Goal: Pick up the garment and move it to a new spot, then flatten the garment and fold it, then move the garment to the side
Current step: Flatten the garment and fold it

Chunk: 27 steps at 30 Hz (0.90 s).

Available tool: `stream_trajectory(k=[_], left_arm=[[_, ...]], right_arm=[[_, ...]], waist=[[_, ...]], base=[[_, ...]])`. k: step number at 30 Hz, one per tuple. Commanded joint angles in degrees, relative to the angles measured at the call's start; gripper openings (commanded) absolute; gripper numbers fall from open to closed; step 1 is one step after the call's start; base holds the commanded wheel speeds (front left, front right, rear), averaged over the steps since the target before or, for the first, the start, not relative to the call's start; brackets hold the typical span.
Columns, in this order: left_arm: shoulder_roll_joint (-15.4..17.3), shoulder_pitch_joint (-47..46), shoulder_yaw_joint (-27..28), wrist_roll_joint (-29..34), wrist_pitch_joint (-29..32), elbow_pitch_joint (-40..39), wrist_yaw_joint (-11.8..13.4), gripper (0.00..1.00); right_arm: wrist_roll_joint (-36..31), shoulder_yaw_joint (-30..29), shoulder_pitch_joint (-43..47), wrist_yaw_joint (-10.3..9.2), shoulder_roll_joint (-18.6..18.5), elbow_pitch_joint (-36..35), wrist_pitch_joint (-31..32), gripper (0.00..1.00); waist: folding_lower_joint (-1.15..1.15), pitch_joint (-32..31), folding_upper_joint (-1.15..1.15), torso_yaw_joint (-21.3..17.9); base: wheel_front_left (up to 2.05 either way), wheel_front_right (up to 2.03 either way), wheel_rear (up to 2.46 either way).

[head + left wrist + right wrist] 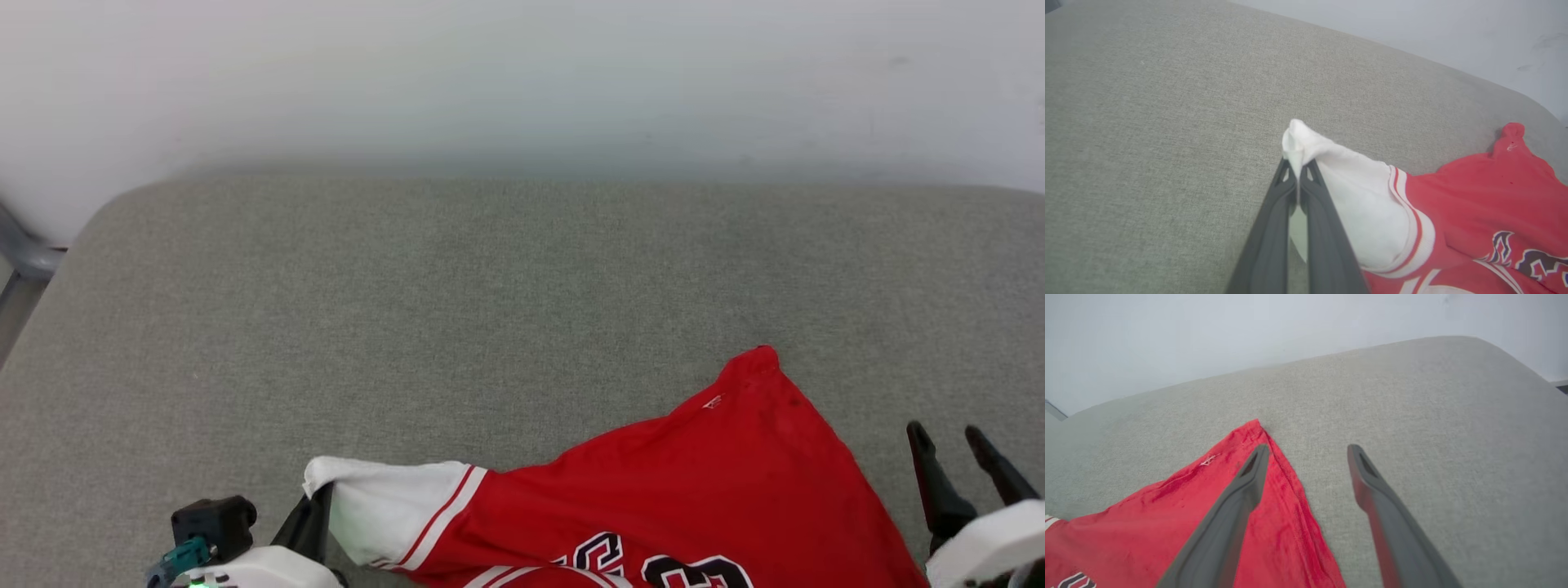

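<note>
The garment (694, 482) is laid on the near part of the grey fabric-covered surface (490, 286). Its white sleeve (1355, 192) is pinched by the left pincer (1298, 167), whose fingers (1274, 228) are pressed together. The right pincer (1308, 451) is held spread over the bare grey surface to the right of the red cloth, touching nothing.

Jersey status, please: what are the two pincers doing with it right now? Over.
Left pincer shut on the white sleeve of the jersey. Right pincer open, holding nothing. Rest of jersey lying on the grey cushion. Nothing in the way.
</note>
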Motion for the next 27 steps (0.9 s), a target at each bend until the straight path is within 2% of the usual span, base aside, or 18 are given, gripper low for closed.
stream_trajectory(k=[1, 4, 8, 16, 20, 27], left_arm=[[-0.43, -1.69, -0.12, 0.53, -0.60, -0.38, -0.35, 0.00], [-0.94, -3.85, -0.60, 0.84, -1.04, -0.64, -0.79, 0.00], [-1.84, -6.65, -1.48, 1.28, -1.67, -0.58, -1.45, 0.00], [-3.35, -10.43, -2.86, 1.92, -3.44, -0.30, -2.94, 0.00], [-3.98, -11.88, -3.40, 1.94, -4.16, -0.07, -3.44, 0.00], [-5.04, -14.17, -3.97, 1.71, -5.27, 1.22, -4.52, 0.00]], right_arm=[[-0.43, 1.60, -3.75, -0.04, -1.92, 1.95, -1.13, 1.00], [-0.36, 4.89, -9.92, -0.04, -5.38, 5.47, -0.27, 1.00], [1.57, 9.11, -18.11, -0.04, -9.99, 10.09, 6.09, 1.00], [8.46, 19.53, -30.58, -0.04, -17.60, 14.27, 30.97, 1.00], [10.41, 22.33, -34.37, -0.05, -18.76, 15.07, 37.96, 1.00], [14.19, 29.63, -36.43, -0.02, -18.91, 18.03, 41.74, 1.00]], waist=[[0.00, 2.45, 0.00, 0.67], [0.00, 5.20, 0.00, 1.53], [0.00, 8.56, 0.00, 2.86], [0.00, 12.13, 0.00, 5.67], [0.00, 13.93, 0.00, 6.78], [0.00, 16.79, 0.00, 7.97]], base=[[0.00, 0.00, 0.00], [0.00, 0.00, 0.00], [0.00, 0.00, 0.00], [0.00, 0.00, 0.00], [0.00, 0.00, 0.00], [0.00, 0.00, 0.00]])
